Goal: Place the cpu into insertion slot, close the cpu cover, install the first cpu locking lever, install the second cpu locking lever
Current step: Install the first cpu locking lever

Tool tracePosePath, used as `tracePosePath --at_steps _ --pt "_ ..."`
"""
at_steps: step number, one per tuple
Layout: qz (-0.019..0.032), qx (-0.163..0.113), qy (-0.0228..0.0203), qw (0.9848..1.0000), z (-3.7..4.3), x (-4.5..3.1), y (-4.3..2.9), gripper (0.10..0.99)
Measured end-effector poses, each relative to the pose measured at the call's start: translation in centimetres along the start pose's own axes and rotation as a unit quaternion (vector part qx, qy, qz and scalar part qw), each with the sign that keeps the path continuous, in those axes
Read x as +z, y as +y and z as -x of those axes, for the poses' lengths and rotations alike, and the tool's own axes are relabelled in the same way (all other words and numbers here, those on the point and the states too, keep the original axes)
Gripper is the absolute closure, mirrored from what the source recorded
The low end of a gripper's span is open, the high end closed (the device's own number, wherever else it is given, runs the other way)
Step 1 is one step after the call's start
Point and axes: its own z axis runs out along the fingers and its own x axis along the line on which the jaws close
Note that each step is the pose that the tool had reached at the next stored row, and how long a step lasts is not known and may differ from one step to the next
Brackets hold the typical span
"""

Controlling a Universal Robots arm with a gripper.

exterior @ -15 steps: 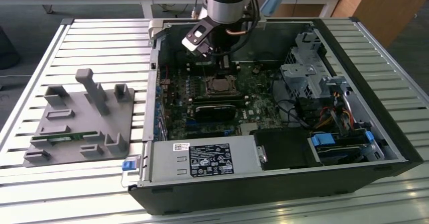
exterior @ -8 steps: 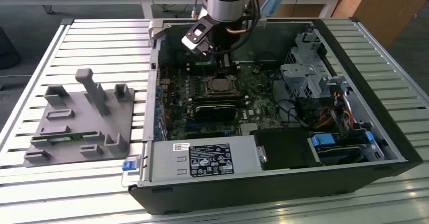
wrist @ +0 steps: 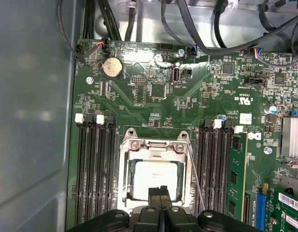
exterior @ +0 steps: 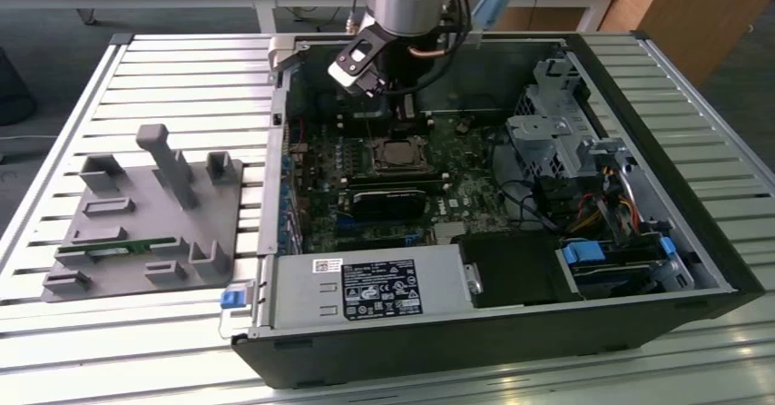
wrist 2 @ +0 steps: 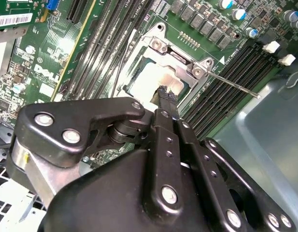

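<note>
The cpu (wrist: 155, 178) lies flat in the insertion slot (wrist: 187, 193), its pale metal top showing through the window of the cpu cover (wrist: 125, 166). The silver cover lies down over the socket in both wrist views. A thin wire locking lever (wrist: 195, 181) runs slanted along one side of the socket; in the second wrist view this lever (wrist 2: 234, 84) sticks out past the socket over the memory slots. My gripper (wrist: 160, 192) is shut, fingertips (wrist 2: 164, 93) pressed together with nothing between them, just above the cpu's (wrist 2: 149, 79) edge. In the exterior view the gripper (exterior: 406, 107) hangs over the socket (exterior: 397, 155).
Long black memory slots (wrist: 96, 169) flank the socket on both sides. Cables (wrist: 197, 29) cross the board's far edge beside the grey case wall (wrist: 33, 121). A black card (exterior: 387, 201) sits beside the socket. A grey fixture tray (exterior: 140, 219) stands at the exterior view's left.
</note>
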Motion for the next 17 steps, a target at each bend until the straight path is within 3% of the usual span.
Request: tracePosePath --at_steps 17 --pt "0.0000 0.000 -0.0001 1.0000 0.02 -1.14 0.02 0.980"
